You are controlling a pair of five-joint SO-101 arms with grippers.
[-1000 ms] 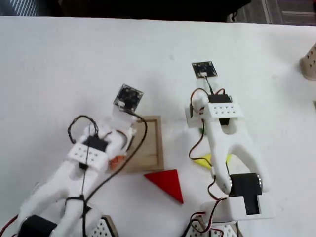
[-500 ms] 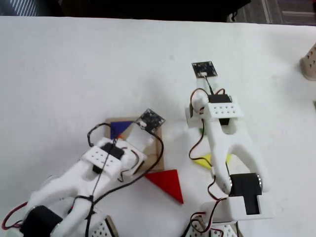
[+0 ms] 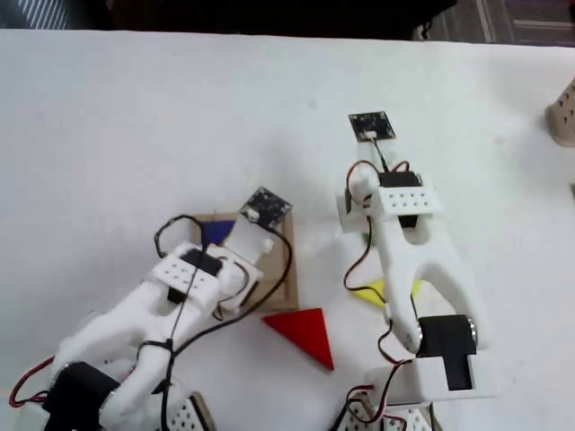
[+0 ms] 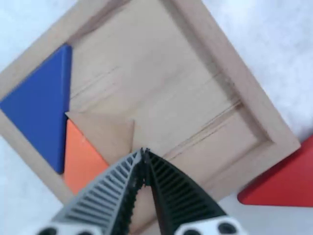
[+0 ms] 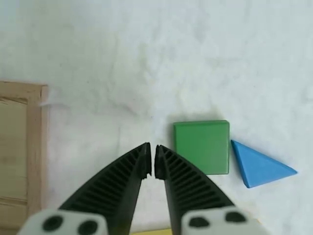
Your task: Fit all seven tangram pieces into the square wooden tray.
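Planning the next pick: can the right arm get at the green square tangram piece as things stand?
Probably yes, once it opens. The right gripper, shut, sits just beside the green square tangram piece with bare table between; only the light blue triangle crowds its other side.

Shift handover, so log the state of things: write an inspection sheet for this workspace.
Surface: white table, bare across its far half.
Job's things: tray holds a blue triangle and an orange piece. Red triangle, yellow piece, green square and light-blue triangle lie outside it.
Clutter: tan holed object at the table's right edge.
End effectors: left end effector shut, over the tray; right end effector shut, beside the green square.
Cables: wires loop along both arms.
Surroundings: dark floor past the far edge.
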